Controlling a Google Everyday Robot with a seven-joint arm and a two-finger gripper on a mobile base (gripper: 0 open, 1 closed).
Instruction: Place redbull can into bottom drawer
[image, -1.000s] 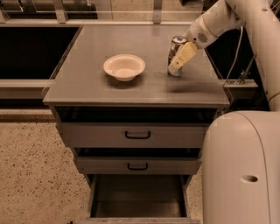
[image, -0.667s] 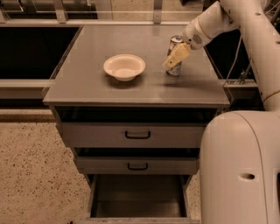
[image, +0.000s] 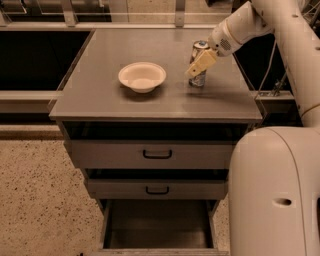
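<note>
The redbull can (image: 198, 79) stands upright on the grey cabinet top (image: 100, 95), right of centre. My gripper (image: 201, 62) reaches in from the upper right and sits right at the can, its cream-coloured end covering the can's middle. The can's shiny top shows just above it. The bottom drawer (image: 157, 227) is pulled open at the bottom of the view, and nothing shows on the part of its grey floor in view.
A white bowl (image: 142, 76) sits on the cabinet top left of the can. The two upper drawers (image: 157, 155) with black handles are nearly closed. My white base (image: 272, 190) fills the lower right, beside the open drawer. Speckled floor lies to the left.
My gripper has shifted slightly left, closer over the can. The can still stands on the cabinet top at about the same spot.
</note>
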